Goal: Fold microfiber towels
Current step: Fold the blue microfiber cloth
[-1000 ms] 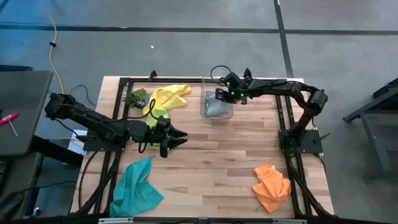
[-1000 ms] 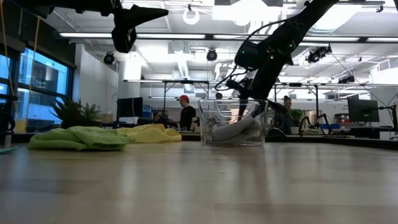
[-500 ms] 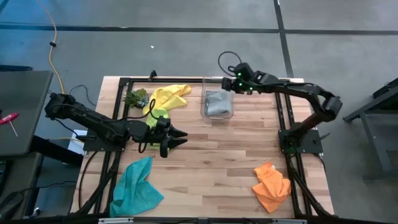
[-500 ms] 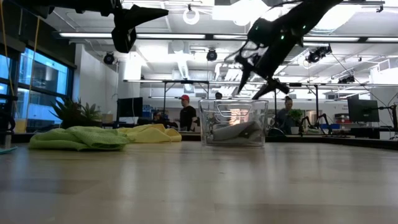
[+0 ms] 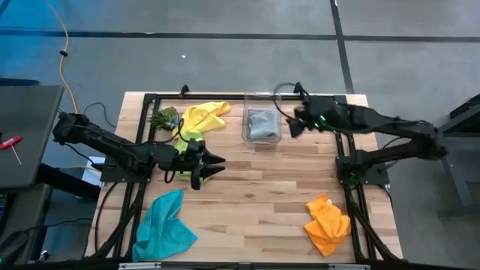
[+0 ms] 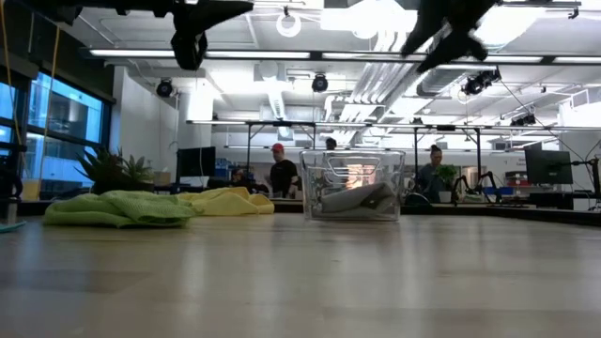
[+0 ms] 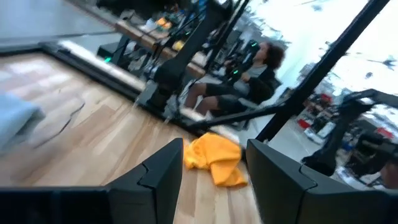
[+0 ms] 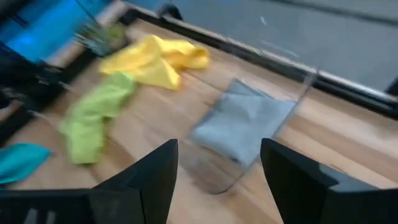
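Right pincer point(image 5: 291, 127) is hanging spread and empty just beside the clear box point(image 5: 262, 135), with the grey towel point(image 5: 260, 123) lying inside. Left pincer point(image 5: 214, 166) is hovering, spread, over mid-surface point(image 5: 262, 187). Lime towel point(image 8: 96, 115) is mostly hidden under the left arm from above. Yellow point(image 5: 204, 116), teal point(image 5: 163, 229) and orange point(image 5: 328, 223) towels are lying crumpled, well apart.

Wooden slat table point(image 5: 255, 187) on a black frame — far edge has a small green leafy clump point(image 5: 163, 118), yellow towel point(image 5: 202, 116) beside it, lime green towel point(image 5: 189, 139) just in front of the yellow. Clear plastic box point(image 5: 262, 126) sits mid-far, grey towel point(image 5: 261, 124) lying inside it. Near side — teal towel point(image 5: 163, 229) at the left corner, orange towel point(image 5: 328, 224) at the right, well apart.
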Motion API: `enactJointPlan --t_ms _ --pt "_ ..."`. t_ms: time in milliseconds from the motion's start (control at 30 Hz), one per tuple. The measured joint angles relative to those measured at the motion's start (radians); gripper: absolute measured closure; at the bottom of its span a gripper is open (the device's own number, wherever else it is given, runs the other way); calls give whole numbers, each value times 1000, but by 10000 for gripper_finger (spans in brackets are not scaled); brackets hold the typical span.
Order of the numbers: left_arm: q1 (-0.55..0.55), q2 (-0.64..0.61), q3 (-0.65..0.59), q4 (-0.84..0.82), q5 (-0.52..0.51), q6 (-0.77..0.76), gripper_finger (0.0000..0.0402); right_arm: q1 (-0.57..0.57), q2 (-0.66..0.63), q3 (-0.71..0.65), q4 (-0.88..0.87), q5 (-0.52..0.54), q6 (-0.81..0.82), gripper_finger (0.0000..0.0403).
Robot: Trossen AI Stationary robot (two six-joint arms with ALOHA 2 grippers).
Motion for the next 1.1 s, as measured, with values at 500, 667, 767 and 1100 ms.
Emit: enactJointPlan --t_ms 500,667,767,1100 --pt "140 -259 9 -11 36 160 234 505 -254 -547 966 300 -63 181" --pt "144 -262 9 -13 34 161 234 507 -254 -534 973 300 -180 181" --pt "144 -250 9 -13 34 160 234 507 -254 -520 974 300 -271 181" --pt "143 -228 9 -13 33 153 234 507 -253 -500 975 282 -386 181"
